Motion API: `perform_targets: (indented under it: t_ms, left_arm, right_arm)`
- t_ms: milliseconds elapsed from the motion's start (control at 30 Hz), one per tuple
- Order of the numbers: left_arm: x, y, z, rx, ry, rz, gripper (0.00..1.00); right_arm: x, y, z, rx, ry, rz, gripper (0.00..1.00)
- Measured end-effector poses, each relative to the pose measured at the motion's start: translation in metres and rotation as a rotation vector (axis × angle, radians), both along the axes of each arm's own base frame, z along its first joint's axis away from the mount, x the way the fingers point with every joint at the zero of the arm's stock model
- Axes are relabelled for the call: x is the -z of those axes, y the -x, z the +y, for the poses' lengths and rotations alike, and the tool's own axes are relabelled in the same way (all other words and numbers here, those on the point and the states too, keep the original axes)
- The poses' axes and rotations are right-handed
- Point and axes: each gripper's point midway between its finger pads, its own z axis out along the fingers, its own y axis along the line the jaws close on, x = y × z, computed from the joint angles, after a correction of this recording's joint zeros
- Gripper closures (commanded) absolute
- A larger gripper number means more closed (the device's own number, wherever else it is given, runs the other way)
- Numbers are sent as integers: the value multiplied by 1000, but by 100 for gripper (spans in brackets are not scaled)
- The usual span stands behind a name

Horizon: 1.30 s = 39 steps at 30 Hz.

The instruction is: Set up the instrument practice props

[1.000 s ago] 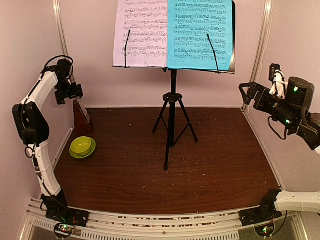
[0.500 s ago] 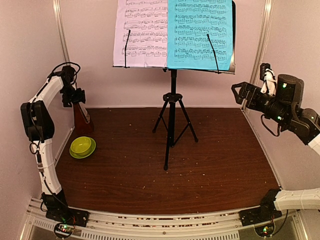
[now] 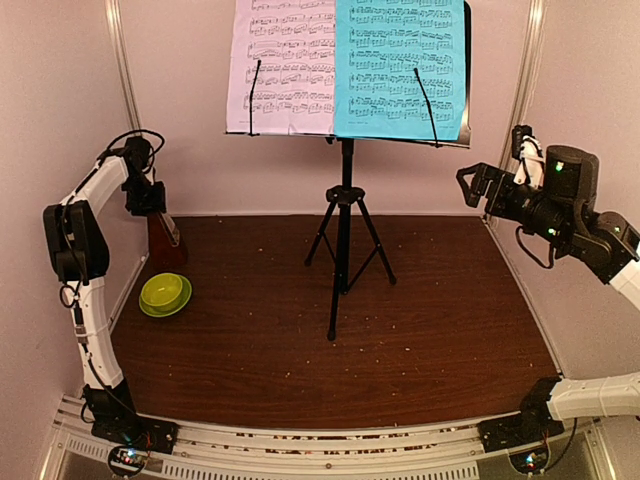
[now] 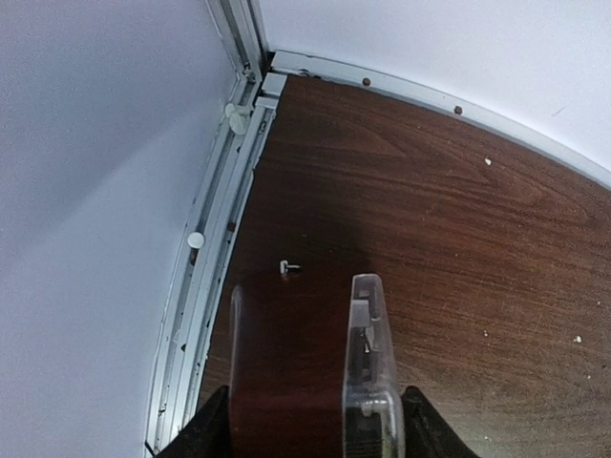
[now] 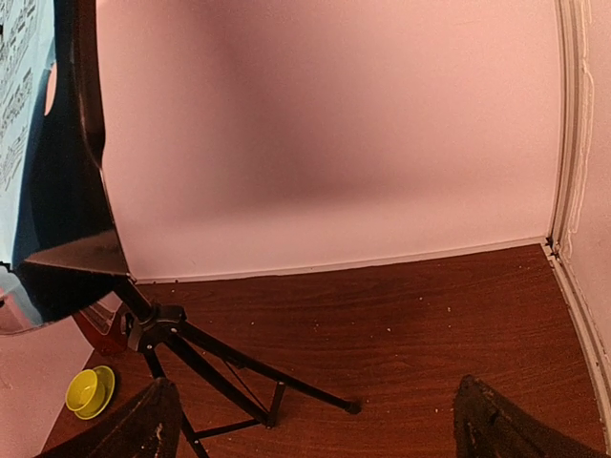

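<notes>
The black music stand point(image 3: 343, 230) stands on its tripod mid-floor and holds the white sheet point(image 3: 285, 65) on the left and the cyan sheet point(image 3: 400, 65) on the right. The brown pyramid metronome point(image 3: 165, 240) stands in the far left corner. My left gripper point(image 3: 148, 200) is directly above it. In the left wrist view the gripper point(image 4: 315, 429) has a finger against each side of the metronome point(image 4: 286, 382), with its clear cover point(image 4: 368, 363) on the right. My right gripper point(image 3: 468, 185) is open and empty in the air, right of the stand. Its wrist view point(image 5: 315, 420) shows the stand's tripod point(image 5: 220, 367).
A lime-green bowl point(image 3: 165, 293) sits on a green plate just in front of the metronome, and shows in the right wrist view point(image 5: 89, 391). A small screw point(image 4: 288, 267) lies beyond the metronome. Walls close in the brown floor on the left, back and right.
My left gripper has swung right and down from the left wall to sit over the metronome. My right gripper has moved left, toward the stand.
</notes>
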Motion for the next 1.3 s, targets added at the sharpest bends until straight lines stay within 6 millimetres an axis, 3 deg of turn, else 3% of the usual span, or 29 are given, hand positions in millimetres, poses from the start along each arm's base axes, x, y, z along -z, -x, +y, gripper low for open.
perform_targets:
  t_ms: [233,400,700,933,1133,1300]
  left_arm:
    - [-2,-3,-8,47,-23,-8,65]
    - [-3,-6,-31,120,-19,-12,70]
    - [-2,1,-127,360,8,-22,72]
    - [-3,51,-190,522,22,4,73]
    - [-5,122,-217,614,43,35,73]
    - [-9,167,-242,702,37,40,73]
  right_arm:
    - [-3,0,0,-3,-4,-7,0]
    - [-3,0,1,-8,-6,-7,0]
    - [-9,5,-1,-22,-7,-25,0]
    - [-7,15,-6,-34,-13,-44,0]
    - [3,23,-7,-51,-14,-39,0]
    - [16,30,-8,-71,-13,-31,1]
